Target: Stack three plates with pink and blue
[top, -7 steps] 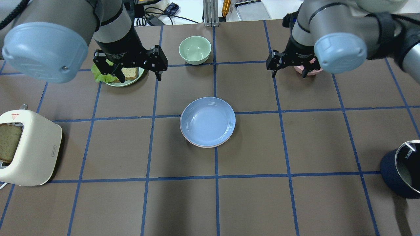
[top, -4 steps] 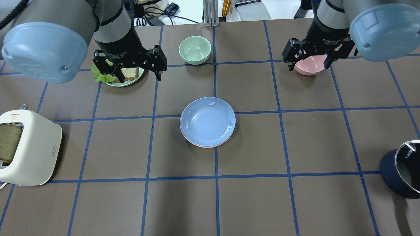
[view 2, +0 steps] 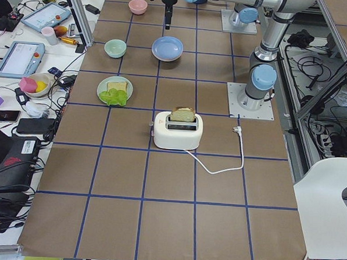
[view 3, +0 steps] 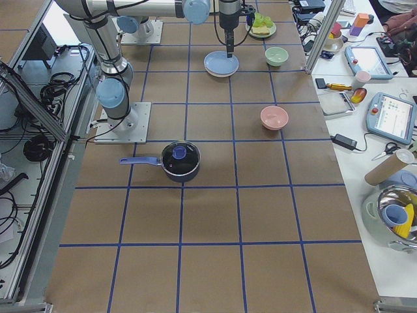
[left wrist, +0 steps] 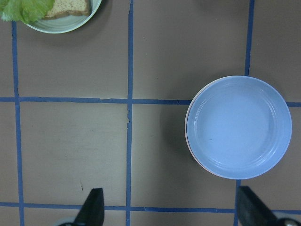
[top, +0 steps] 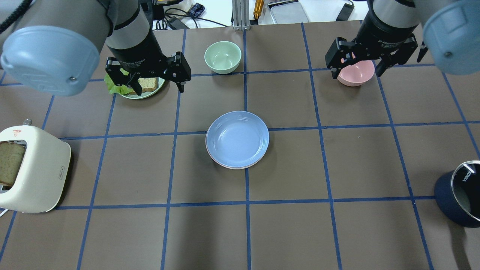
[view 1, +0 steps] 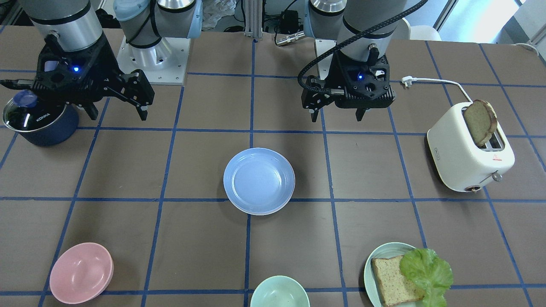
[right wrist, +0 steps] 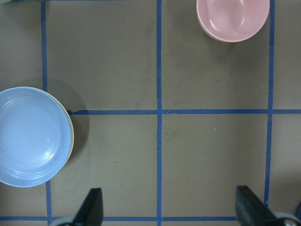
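Stack's sitting mid-table, right by a tape crossing. The light blue plate (top: 237, 138) is on top and the pink plate (top: 226, 166) is just a thin rim peeking out beneath. On the right wrist cam there's a pale sliver at the edge, prob. the cream-white plate (right wrist: 71, 135), but it's hard to be sure. The plates look nested square, no tilt.

Left gripper (top: 157, 84) hangs high, fingers spread wide, nothing in them. Right gripper (view 1: 117, 113) is the same, splayed and empty, well apart from the stack. Both are parked up and off to the sides, so nothing's near enough to nudge the plates. I'd say the job's basically done.

Pink bowl (view 1: 81, 273), mint bowl (top: 222, 56) and sandwich plate (view 1: 375, 256) are all well clear of the stack.
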Controlling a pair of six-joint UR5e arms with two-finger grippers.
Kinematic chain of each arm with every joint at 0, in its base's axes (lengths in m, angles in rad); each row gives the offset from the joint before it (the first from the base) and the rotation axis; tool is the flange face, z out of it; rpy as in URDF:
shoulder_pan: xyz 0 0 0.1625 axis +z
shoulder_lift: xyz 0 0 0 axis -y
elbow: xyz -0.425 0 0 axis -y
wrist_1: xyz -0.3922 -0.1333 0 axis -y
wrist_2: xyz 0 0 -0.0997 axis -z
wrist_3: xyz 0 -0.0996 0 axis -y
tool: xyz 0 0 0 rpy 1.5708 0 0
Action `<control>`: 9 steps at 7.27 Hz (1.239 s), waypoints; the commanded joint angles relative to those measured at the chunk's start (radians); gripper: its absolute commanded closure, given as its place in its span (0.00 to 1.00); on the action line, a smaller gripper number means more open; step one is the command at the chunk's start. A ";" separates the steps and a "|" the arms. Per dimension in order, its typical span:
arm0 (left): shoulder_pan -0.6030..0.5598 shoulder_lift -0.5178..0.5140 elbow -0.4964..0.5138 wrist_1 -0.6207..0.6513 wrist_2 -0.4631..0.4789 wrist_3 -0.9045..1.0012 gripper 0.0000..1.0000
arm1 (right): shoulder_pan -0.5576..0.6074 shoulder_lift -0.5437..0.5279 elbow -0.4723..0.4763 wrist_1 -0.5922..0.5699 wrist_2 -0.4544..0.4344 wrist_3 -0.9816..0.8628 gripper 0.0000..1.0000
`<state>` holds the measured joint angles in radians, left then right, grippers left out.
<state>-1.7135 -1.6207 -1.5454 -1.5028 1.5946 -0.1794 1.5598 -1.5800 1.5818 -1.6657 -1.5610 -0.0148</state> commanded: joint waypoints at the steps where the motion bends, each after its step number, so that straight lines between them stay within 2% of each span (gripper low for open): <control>1: 0.000 0.007 -0.005 -0.001 0.001 0.001 0.00 | -0.001 -0.003 0.000 0.012 -0.013 0.000 0.00; 9: 0.002 0.007 -0.002 -0.005 0.001 0.005 0.00 | 0.000 -0.006 0.012 0.012 0.001 0.003 0.00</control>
